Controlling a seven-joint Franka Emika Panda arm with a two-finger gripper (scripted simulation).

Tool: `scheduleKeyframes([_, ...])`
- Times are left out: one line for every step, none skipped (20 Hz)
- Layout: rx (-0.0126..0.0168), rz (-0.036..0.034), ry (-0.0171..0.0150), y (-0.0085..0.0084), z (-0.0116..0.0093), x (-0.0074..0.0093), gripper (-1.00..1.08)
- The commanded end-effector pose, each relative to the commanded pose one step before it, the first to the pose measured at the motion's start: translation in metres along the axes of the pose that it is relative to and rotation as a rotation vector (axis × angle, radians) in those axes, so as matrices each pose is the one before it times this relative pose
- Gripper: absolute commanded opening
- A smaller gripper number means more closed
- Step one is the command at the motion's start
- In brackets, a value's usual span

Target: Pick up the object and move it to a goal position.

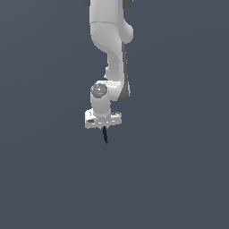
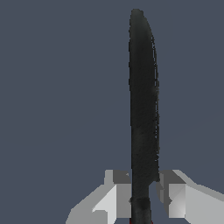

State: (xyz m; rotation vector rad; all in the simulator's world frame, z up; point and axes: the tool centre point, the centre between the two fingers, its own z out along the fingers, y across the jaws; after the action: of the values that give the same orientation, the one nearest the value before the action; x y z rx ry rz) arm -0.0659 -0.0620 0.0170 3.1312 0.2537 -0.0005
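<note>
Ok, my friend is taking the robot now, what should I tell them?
Gripper: shut on the thin black stick, which has a bit of red at the held end.
Where: in the exterior view the stick hangs below the white gripper, lifted off the grey ground.
Done: pickup.
Left: carry it to the goal; no goal marker shows in either view.

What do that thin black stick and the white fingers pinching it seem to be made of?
It is a simulator render, so only looks count. The black stick appears matte, perhaps rubber or dark plastic: slightly mottled, no highlights, a trace of red at its held end. The fingers look like smooth pale plastic or painted metal, with flat, hard-edged grey-white faces.
</note>
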Motion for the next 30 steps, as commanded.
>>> scheduleKeyframes([0.00008, -0.00144, 0.00082, -0.01605, -0.00519, 0.00819, -1.0])
scheduleKeyframes([0.0, 0.0, 0.0, -0.00764, -0.00243, 0.00392, -1.0])
scheduleKeyframes([0.0, 0.0, 0.0, -0.00834, -0.00266, 0.00429, -1.0])
scheduleKeyframes([0.0, 0.0, 0.0, -0.00899, -0.00287, 0.00465, -1.0])
scheduleKeyframes([0.0, 0.0, 0.0, -0.00949, -0.00304, 0.00493, -1.0])
scheduleKeyframes([0.0, 0.0, 0.0, -0.00987, -0.00316, 0.00514, -1.0])
scheduleKeyframes([0.0, 0.0, 0.0, -0.01015, -0.00326, 0.00531, -1.0])
scheduleKeyframes([-0.00033, 0.00056, -0.00024, -0.01005, -0.00322, 0.00542, -1.0])
scheduleKeyframes([0.0, 0.0, 0.0, -0.0105, -0.00338, 0.00556, -1.0])
scheduleKeyframes([0.0, 0.0, 0.0, -0.01061, -0.00342, 0.00565, -1.0])
scheduleKeyframes([0.0, 0.0, 0.0, -0.01068, -0.00344, 0.00573, -1.0])
scheduleKeyframes([0.0, 0.0, 0.0, -0.01072, -0.00346, 0.0058, -1.0])
scheduleKeyframes([0.0, 0.0, 0.0, -0.01075, -0.00347, 0.00586, -1.0])
scheduleKeyframes([0.0, 0.0, 0.0, -0.01074, -0.00347, 0.00591, -1.0])
scheduleKeyframes([0.0, 0.0, 0.0, -0.01048, -0.00339, 0.00582, -1.0])
scheduleKeyframes([-0.00009, 0.00067, -0.00014, -0.0095, -0.00312, 0.00559, -1.0])
scheduleKeyframes([0.0, 0.0, 0.0, -0.00929, -0.003, 0.00529, -1.0])
scheduleKeyframes([0.0, 0.0, 0.0, -0.00864, -0.00279, 0.00497, -1.0])
scheduleKeyframes([0.0, 0.0, 0.0, -0.00796, -0.00257, 0.00461, -1.0])
scheduleKeyframes([0.0, 0.0, 0.0, -0.00726, -0.00234, 0.00425, -1.0])
scheduleKeyframes([0.0, 0.0, 0.0, -0.00654, -0.00211, 0.0039, -1.0])
scheduleKeyframes([0.0, 0.0, 0.0, -0.0058, -0.00187, 0.00355, -1.0])
scheduleKeyframes([0.0, 0.0, 0.0, -0.00515, -0.00166, 0.00322, -1.0])
scheduleKeyframes([0.0, 0.0, 0.0, -0.0046, -0.00148, 0.00291, -1.0])
scheduleKeyframes([0.0, 0.0, 0.0, -0.0041, -0.00132, 0.00262, -1.0])
scheduleKeyframes([0.0, 0.0, 0.0, -0.00363, -0.00116, 0.00233, -1.0])
scheduleKeyframes([0.0, 0.0, 0.0, -0.00317, -0.00102, 0.00205, -1.0])
scheduleKeyframes([0.0, 0.0, 0.0, -0.00273, -0.00087, 0.00178, -1.0])
scheduleKeyframes([0.0, 0.0, 0.0, -0.00229, -0.00073, 0.00153, -1.0])
scheduleKeyframes([0.0, 0.0, 0.0, -0.00187, -0.0006, 0.00127, -1.0])
